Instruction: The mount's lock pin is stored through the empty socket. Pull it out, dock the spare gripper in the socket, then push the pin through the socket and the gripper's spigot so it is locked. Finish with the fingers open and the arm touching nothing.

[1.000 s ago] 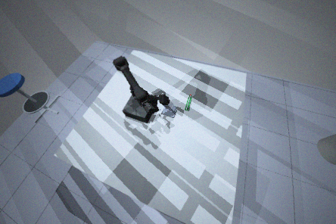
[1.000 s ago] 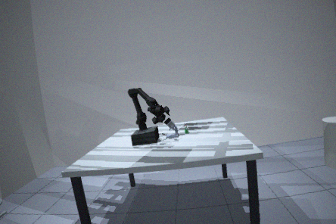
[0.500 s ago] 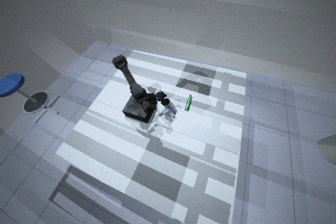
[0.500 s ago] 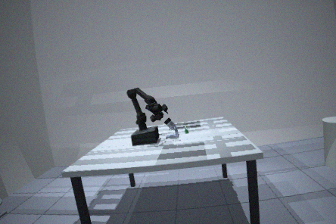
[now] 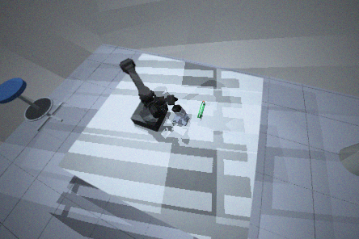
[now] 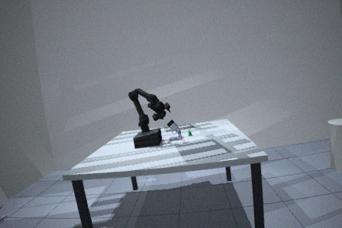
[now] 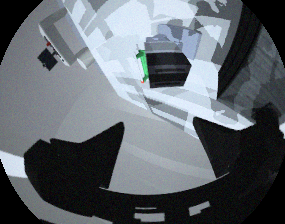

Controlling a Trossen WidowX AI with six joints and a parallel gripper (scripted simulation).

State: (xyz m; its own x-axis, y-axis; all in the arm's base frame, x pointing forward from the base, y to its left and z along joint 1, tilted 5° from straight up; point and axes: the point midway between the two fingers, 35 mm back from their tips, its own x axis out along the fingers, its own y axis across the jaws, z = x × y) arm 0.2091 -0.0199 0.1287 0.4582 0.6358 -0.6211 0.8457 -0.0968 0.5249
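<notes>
The bluish-grey mount [image 5: 181, 121] [image 6: 178, 137] [image 7: 189, 42] stands on the table in front of the arm. A grey block with a black end [image 5: 177, 109] [image 6: 172, 124] [image 7: 168, 69] leans up from it toward the arm; I cannot tell whether this is the socket alone or the spare gripper in it. A narrow green piece with a red tip [image 5: 200, 112] [image 6: 189, 133] [image 7: 144, 65] is beyond the mount. The lock pin cannot be made out for certain. My gripper [image 5: 171, 106] [image 6: 163, 112] [image 7: 159, 123] is open and empty, above and short of the black end, with a gap between them.
The arm's black base [image 5: 147, 120] [image 6: 147, 139] sits on the table [image 5: 121, 159] [image 6: 115, 163] close beside the mount. A blue stool [image 5: 12, 90] stands off the table on the left in the top view. Strong light and shadow stripes cross the tabletop.
</notes>
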